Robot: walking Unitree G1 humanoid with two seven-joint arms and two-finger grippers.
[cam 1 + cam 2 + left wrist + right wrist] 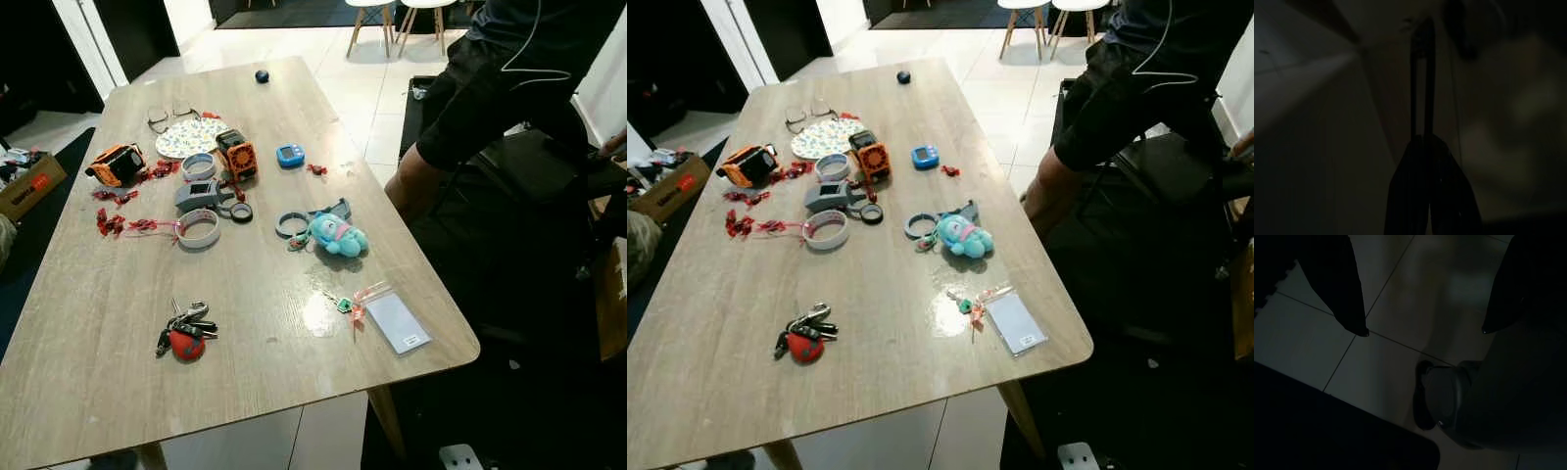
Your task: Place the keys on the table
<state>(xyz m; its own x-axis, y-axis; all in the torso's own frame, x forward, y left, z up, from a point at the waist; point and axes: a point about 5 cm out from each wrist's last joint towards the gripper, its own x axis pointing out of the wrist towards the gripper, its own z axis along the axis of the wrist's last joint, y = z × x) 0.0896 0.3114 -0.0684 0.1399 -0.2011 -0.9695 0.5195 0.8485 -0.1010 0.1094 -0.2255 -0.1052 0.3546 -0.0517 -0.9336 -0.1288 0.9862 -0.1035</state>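
In the left eye view the keys (185,330), a bunch with a round red fob, lay flat on the wooden table (88,294) near its front edge, well apart from the other clutter; further back sat a blue plush toy (339,235) touching a grey ring (291,225), a roll of tape (199,228), an orange and black gadget (236,155), a small blue device (290,155), a patterned round mat (191,138) with glasses (168,115) just behind it, and a clear plastic sleeve (398,322) near the right front corner; a seated person's leg (416,176) showed beside the table's right side.

In the right eye view the same scene appeared; the keys rested alone on bare wood, touched by nothing.

In the left wrist view, very dark, the left gripper (1422,73) hung over dim floor, its two long black fingers pressed together with barely a slit between them.

In the right wrist view, also dark, the right gripper (1422,330) hung with its fingers (1347,298) spread wide apart, holding nothing, above tiled floor (1317,347); a dark shoe-like shape (1442,399) lay below.
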